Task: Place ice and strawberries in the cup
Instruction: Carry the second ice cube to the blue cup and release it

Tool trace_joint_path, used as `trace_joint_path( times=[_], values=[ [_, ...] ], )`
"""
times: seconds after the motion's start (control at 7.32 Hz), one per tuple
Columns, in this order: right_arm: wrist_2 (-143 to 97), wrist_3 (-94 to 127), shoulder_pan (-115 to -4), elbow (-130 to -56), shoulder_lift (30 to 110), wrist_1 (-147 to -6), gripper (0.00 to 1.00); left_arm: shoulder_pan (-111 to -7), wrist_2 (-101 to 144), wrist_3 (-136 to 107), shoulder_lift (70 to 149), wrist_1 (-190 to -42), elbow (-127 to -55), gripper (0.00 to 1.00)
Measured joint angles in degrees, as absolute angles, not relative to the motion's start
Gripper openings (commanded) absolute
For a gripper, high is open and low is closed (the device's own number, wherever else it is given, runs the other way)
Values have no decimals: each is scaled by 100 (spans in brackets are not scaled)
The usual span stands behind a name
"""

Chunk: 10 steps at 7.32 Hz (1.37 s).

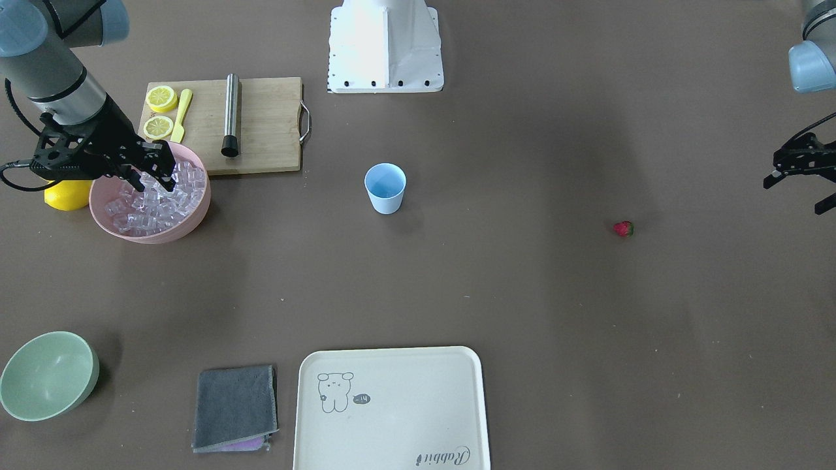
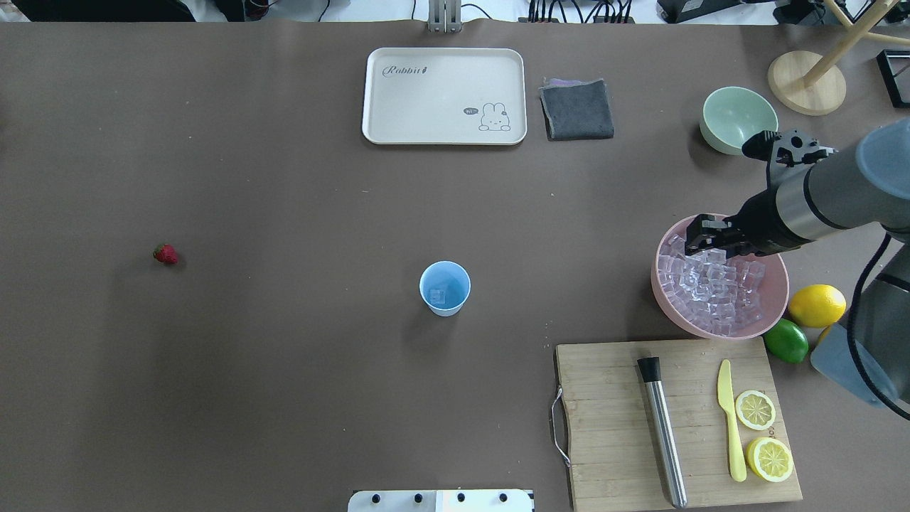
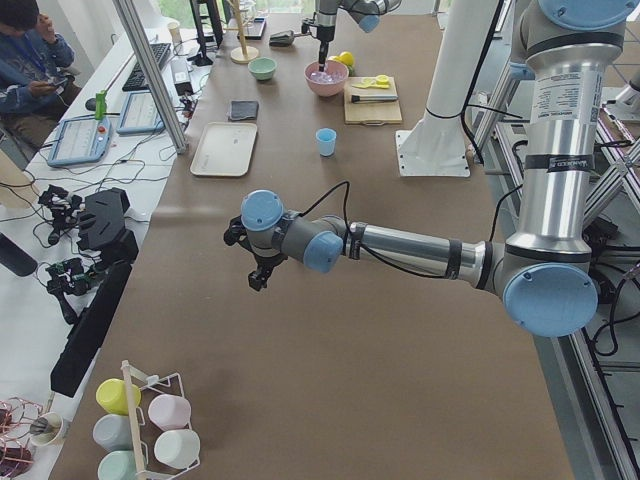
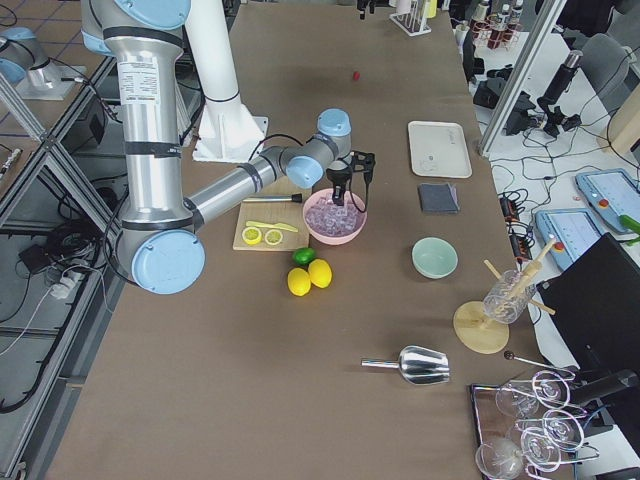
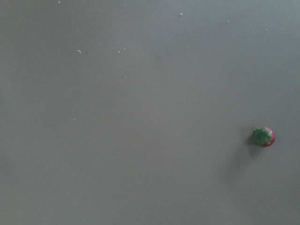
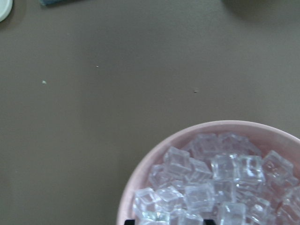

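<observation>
1. A brown table point(image 2: 284, 178) carries everything.
2. At its middle a light-blue cup point(image 2: 445, 310) stands upright; a strawberry point(image 2: 166, 254) lies alone, well to the cup's left.
3. Along the far edge sit a cream tray point(image 2: 444, 96), a folded grey cloth point(image 2: 576, 110) just to its right, and a pale green bowl point(image 2: 738, 117) further right.
4. On the right stands a pink bowl point(image 2: 662, 300), with a lemon point(image 2: 817, 305) and a lime point(image 2: 785, 340) just beside it.
5. At the near right lies a wooden cutting board point(image 2: 604, 412).

I can see the fingertips of the right gripper point(image 1: 155, 183): they show above the ice point(image 1: 151, 209) in the front view, but the wrist view clips them at its bottom edge. The front view's right edge cuts off part of the left gripper point(image 1: 795, 196). The cup point(image 2: 445, 287) contents read too faint to identify.
</observation>
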<state>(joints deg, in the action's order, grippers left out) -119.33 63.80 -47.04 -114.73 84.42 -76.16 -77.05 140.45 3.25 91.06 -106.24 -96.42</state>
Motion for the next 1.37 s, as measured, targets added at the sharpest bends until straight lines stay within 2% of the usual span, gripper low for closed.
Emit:
trace_joint_path(
  times=[0.41,0.68,0.96,1.37],
  values=[
    [-11791,6416,-4319,-11346,6831,-9212,0,-7680,14045,323,9107,-10626,-9638,98],
    [-11185,6455,-3743,-11086,6051,-9400,0,-7646,14045,323,9113,-10626,-9639,98],
    [-10576,6606,-3234,-10521,5262,-9376,0,-7605,14043,319,9114,-10626,-9628,98],
    [-10055,6848,-2786,-9927,4627,-9297,0,-7534,14038,318,9124,-10626,-9529,98]
  ],
)
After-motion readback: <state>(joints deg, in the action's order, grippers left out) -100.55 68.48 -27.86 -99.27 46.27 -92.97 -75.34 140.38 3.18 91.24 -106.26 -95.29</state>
